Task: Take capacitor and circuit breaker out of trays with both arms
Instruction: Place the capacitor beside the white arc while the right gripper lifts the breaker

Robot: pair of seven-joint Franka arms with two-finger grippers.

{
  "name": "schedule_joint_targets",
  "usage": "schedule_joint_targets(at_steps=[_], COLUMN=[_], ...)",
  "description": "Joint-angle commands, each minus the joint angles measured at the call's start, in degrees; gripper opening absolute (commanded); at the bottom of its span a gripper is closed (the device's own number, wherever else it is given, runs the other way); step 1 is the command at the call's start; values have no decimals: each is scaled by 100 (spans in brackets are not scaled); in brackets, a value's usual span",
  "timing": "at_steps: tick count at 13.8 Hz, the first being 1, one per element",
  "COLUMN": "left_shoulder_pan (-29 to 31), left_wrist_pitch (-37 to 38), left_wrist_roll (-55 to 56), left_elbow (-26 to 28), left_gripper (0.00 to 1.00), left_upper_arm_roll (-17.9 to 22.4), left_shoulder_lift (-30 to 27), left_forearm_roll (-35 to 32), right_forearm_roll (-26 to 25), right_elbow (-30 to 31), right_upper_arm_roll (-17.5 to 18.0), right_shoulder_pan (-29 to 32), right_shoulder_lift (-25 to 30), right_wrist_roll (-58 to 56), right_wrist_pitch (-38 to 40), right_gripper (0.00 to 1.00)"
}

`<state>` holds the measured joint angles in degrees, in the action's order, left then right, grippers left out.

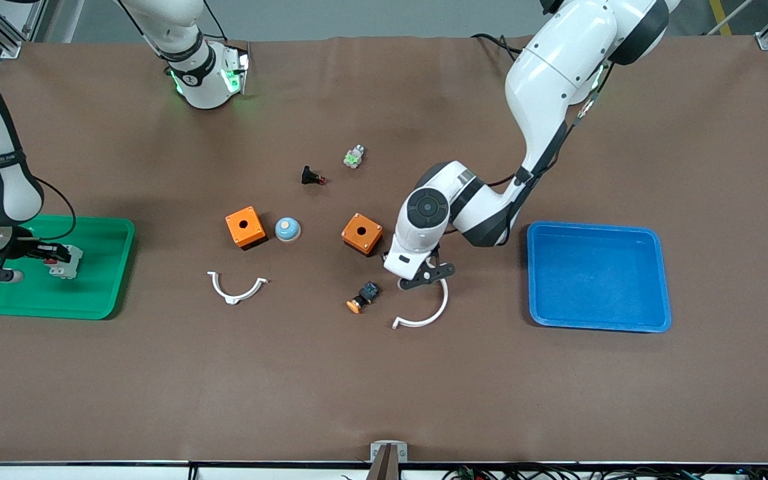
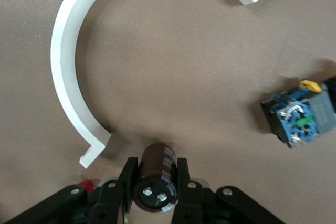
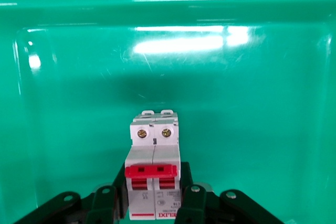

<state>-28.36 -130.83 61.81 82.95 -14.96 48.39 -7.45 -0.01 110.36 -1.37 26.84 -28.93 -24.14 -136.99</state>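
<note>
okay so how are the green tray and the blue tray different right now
The green tray lies at the right arm's end of the table; the blue tray lies toward the left arm's end. The green tray has the breaker in it, gripped by the right gripper; the blue tray holds nothing. Both are shallow rectangular trays with rounded corners.

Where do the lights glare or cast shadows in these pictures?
Right wrist view: white glare streaks on the green tray, a soft shadow above the breaker. Left wrist view: the white arc edges a faint shadow. Front view: even light, green glow at one arm's free end.
</note>
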Motion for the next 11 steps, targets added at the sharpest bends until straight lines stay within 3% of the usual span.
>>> schedule_joint_targets(at_steps=[1, 2, 3, 6, 11], left_shoulder_pan=[-29, -20, 15, 68, 400], left_wrist_pitch=[-4, -4, 5, 66, 777], left_wrist_roll=[77, 68, 42, 24, -28], left_elbow=[-174, -174, -174, -174, -147], left_gripper=[46, 66, 100, 100, 100], left_upper_arm_roll=[46, 46, 46, 150, 441], left_shoulder_lift=[74, 65, 13, -303, -1278], left_forearm_roll=[-98, -98, -133, -169, -178], right_forearm_roll=[98, 107, 107, 115, 107], right_elbow=[-531, -838, -1102, -1727, -2045], right_upper_arm_roll=[84, 84, 101, 128, 128], right_shoulder_pan=[68, 41, 32, -169, -853], right_shoulder_lift=[-34, -34, -34, 10, 466], right_wrist_roll=[-56, -56, -47, -12, 434], right_wrist_pitch=[679, 1188, 1706, 2851, 3030], right_gripper=[13, 11, 10, 8, 8])
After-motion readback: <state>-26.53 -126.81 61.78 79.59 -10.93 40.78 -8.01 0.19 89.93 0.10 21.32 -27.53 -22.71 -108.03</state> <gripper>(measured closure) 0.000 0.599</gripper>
